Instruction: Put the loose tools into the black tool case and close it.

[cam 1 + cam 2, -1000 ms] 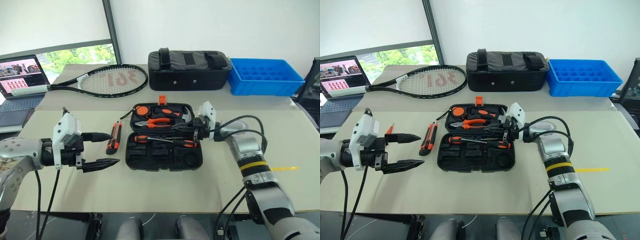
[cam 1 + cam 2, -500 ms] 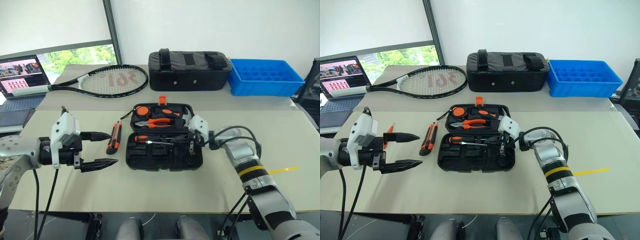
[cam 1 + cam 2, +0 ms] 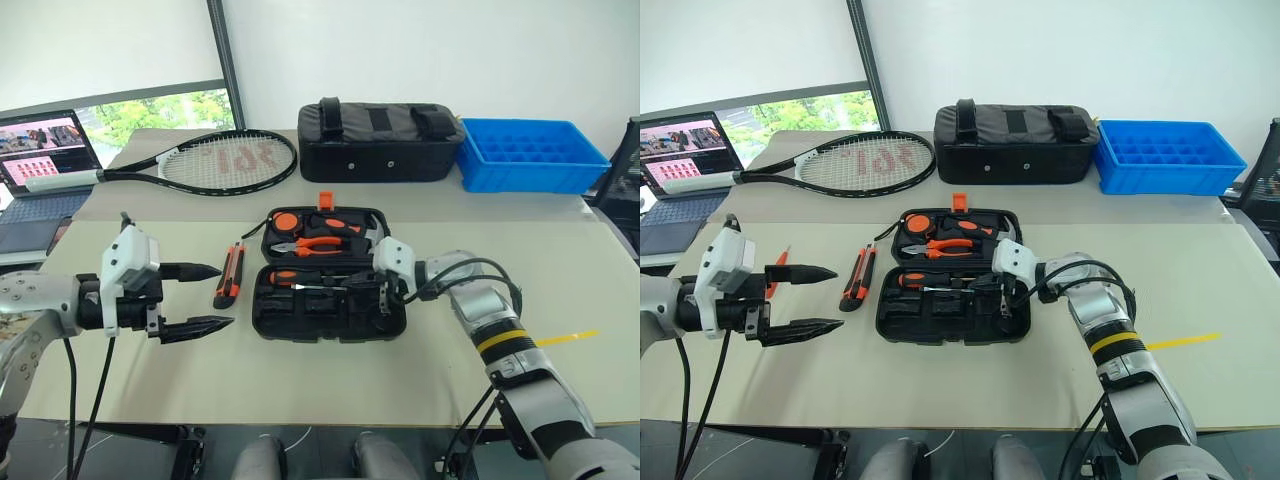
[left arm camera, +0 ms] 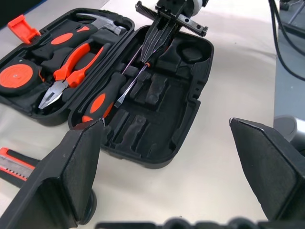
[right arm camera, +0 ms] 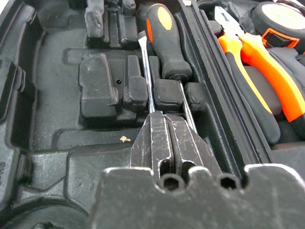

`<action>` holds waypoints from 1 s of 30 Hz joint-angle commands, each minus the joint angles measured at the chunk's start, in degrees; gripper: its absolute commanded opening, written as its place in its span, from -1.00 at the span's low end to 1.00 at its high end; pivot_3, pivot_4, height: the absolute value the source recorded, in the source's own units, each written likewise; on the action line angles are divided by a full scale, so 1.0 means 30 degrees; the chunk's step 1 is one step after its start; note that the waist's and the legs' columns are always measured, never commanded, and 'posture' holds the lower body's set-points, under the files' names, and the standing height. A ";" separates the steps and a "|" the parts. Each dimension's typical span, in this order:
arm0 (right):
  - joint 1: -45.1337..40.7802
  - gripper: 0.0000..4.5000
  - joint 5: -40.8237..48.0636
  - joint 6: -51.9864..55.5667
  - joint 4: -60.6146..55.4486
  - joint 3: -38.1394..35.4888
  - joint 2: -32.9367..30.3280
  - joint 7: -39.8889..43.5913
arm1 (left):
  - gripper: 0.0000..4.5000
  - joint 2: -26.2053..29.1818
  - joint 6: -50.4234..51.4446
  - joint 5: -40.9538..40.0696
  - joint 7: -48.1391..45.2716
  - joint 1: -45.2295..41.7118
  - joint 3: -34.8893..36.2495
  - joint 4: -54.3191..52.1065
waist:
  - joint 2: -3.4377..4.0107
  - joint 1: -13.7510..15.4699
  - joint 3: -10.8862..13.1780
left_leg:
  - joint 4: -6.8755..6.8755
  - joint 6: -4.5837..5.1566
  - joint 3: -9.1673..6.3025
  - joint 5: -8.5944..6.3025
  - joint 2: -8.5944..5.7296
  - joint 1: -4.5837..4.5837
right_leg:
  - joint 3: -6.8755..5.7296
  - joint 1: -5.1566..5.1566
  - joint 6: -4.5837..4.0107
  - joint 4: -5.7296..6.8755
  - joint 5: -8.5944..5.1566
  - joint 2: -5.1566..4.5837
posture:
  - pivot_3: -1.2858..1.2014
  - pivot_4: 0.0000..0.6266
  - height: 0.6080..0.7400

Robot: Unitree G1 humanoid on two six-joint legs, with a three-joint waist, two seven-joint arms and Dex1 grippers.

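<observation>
Farthest left, a laptop [image 3: 40, 150] sits at the table's edge with a tennis racket [image 3: 215, 160] lying beyond it; neither belongs to the job. The left gripper [image 3: 195, 296] hovers above the table with its two black fingers spread wide and nothing between them, aimed toward the tools, as if waiting its turn. Just past its upper finger a slim orange screwdriver [image 3: 777, 264] lies on the table, mostly hidden, so I cannot tell how it lies.

Next comes the black-and-orange utility knife [image 3: 229, 274], flat on the table just beside the case's left edge, untouched and not yet packed.

The black tool case [image 3: 330, 322] lies open in the middle of the table, its orange latch tab [image 3: 324, 199] standing up at the far edge. The far half holds a tape measure [image 4: 16, 79], orange-handled pliers [image 3: 312, 243] and a hammer [image 4: 106, 27] seated in their slots. In the near half a black-and-orange screwdriver [image 4: 102, 100] rests along the hinge side, handle to the left, shaft running right.

The right gripper [image 4: 156, 45] reaches in from the right with its fingers pressed together over the handle of a second screwdriver beside it, whose shaft points left. Whether it only rests on the handle or presses the tool down into its moulded slot is hard to judge. Several slots nearer the robot are empty.

Behind, a black fabric bag [image 3: 378, 138] and a blue compartment tray [image 3: 530, 152] stand well apart from the work.
</observation>
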 commanded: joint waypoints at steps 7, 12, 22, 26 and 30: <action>-0.0027 -1.00 0.0361 -0.0325 0.0515 -0.0578 0.0346 -0.0937 | 1.00 -0.1037 -0.0405 0.0230 0.1490 0.0370 0.0561 0.0471 | -0.0074 -0.0017 0.0002 | 0.0003 -0.0002 0.0002 -0.0001 0.0005 0.0207 | -0.0001 0.0208 -0.0011 -0.0003 -0.0012 -0.0006 | 0.03 -0.52 0.51; 0.0289 -1.00 0.3913 0.1300 -0.2315 -0.2786 0.0218 0.0162 | 1.00 -0.3316 -0.0295 0.0758 0.5039 0.0655 0.0780 0.0405 | -0.0052 -0.0021 0.0040 | -0.0008 -0.0002 -0.0006 -0.0001 0.0009 0.0158 | 0.0001 0.0160 -0.0014 -0.0004 -0.0010 -0.0006 | 0.03 -0.52 0.51; 0.2003 0.28 0.8470 0.6087 -0.6859 -0.6298 -0.3657 0.2579 | 1.00 -0.8411 0.1098 0.4625 1.4653 -0.0711 -0.1121 0.0152 | -0.0055 0.0312 0.0035 | -0.0021 -0.0001 -0.0066 -0.0006 -0.0019 -0.0035 | -0.0062 0.0039 -0.0005 -0.0033 -0.0010 -0.0054 | 0.03 -0.52 0.51; 0.3371 0.88 0.9531 0.6642 -0.7242 -0.8134 -0.5804 0.3316 | 1.00 -0.9448 0.1537 0.6688 1.7349 -0.1676 -0.2110 0.1241 | -0.0052 0.0539 0.0036 | -0.0005 0.0001 -0.0062 -0.0005 -0.0043 -0.0069 | -0.0054 0.0033 0.0011 -0.0082 -0.0003 -0.0063 | 0.03 -0.52 0.51; 0.4283 0.98 1.0411 0.7313 -0.8122 -0.9271 -0.6882 0.3550 | 1.00 -0.9459 0.1307 0.7144 1.8112 -0.2351 -0.1367 0.2597 | -0.0050 0.0404 0.0034 | -0.0016 0.0001 -0.0061 -0.0005 -0.0028 -0.0060 | -0.0038 0.0033 0.0008 -0.0081 -0.0001 -0.0035 | 0.03 -0.52 0.51</action>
